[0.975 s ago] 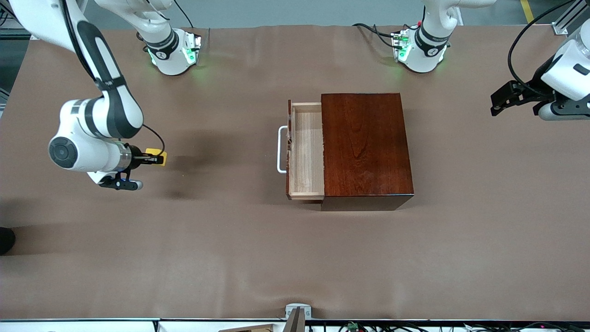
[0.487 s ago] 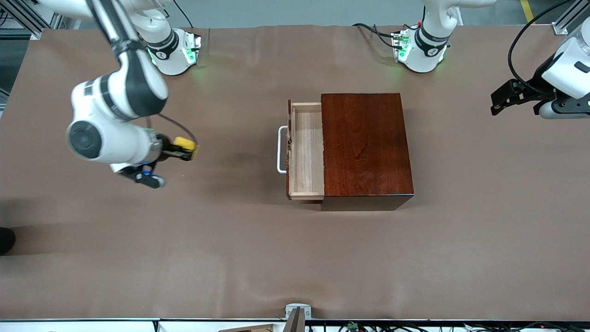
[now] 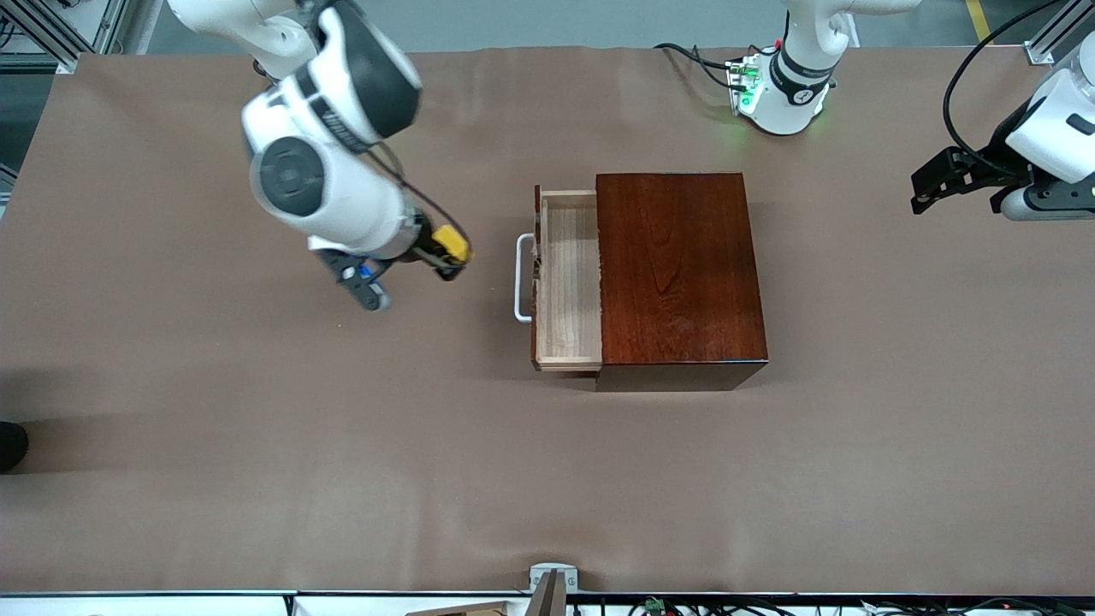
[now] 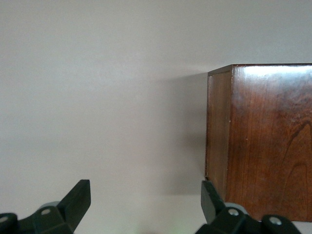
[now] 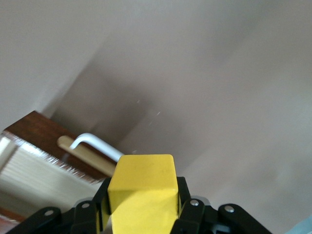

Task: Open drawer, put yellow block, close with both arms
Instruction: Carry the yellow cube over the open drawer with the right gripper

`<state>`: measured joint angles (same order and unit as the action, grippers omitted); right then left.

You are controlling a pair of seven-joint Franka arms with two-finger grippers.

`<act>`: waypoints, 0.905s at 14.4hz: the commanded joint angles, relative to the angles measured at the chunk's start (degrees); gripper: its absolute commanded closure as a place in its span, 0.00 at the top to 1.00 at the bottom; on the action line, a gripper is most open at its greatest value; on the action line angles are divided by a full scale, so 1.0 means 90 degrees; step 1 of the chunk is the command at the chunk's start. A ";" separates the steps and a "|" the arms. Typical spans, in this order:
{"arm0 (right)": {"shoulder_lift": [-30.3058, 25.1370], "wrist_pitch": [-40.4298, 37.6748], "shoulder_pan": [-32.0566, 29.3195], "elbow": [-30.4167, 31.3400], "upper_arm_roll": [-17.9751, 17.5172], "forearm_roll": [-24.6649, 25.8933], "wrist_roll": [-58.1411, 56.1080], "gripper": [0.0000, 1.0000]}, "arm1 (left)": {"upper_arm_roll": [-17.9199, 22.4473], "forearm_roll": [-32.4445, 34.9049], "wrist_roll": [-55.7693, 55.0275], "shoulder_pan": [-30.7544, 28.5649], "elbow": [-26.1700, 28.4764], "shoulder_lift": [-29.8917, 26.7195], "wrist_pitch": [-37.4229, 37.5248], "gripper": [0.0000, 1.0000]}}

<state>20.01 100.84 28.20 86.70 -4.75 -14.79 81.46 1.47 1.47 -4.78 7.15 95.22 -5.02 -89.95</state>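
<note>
The dark reddish-brown box point(image 3: 680, 274) stands mid-table with its pale-wood drawer point(image 3: 566, 282) pulled out toward the right arm's end, white handle point(image 3: 519, 278) leading. My right gripper point(image 3: 449, 251) is shut on the yellow block point(image 3: 452, 243) and hangs in the air over the table just short of the handle. In the right wrist view the yellow block point(image 5: 144, 192) sits between the black fingers point(image 5: 101, 200), with the handle point(image 5: 95, 145) and the drawer point(image 5: 34, 170) ahead. My left gripper point(image 3: 928, 192) waits open over the left arm's end; its wrist view shows the box point(image 4: 261, 141).
Brown paper covers the table point(image 3: 342, 470). A small metal fitting point(image 3: 552, 582) sits at the table's edge nearest the front camera. Cables point(image 3: 701, 60) lie by the left arm's base.
My right arm has carried the yellow block from the right arm's end of the table toward the drawer, rising as it went. The left arm and drawer have not moved.
</note>
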 commanded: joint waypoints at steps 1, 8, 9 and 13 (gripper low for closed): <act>0.0715 -0.0072 0.0235 -0.0931 0.0069 -0.0095 0.1034 0.00 | -0.0036 -0.0104 0.0072 -0.0082 -0.0111 0.0020 0.0101 1.00; 0.1077 0.1081 0.1182 -0.0893 0.0098 -0.0496 0.3164 0.00 | -0.0036 -0.0104 0.0072 -0.0082 -0.0101 0.0020 0.0092 1.00; 0.1116 0.1091 0.1241 -0.0883 0.0108 -0.0496 0.3262 0.00 | -0.0036 -0.0104 0.0072 -0.0082 -0.0101 0.0020 0.0092 1.00; 0.1234 0.1392 0.1398 -0.0650 0.0118 -0.0418 0.3810 0.00 | -0.0036 -0.0104 0.0072 -0.0082 -0.0101 0.0030 0.0092 1.00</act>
<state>30.49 111.97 39.77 80.43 -4.53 -18.60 113.25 1.50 1.47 -4.78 7.15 95.21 -4.99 -89.95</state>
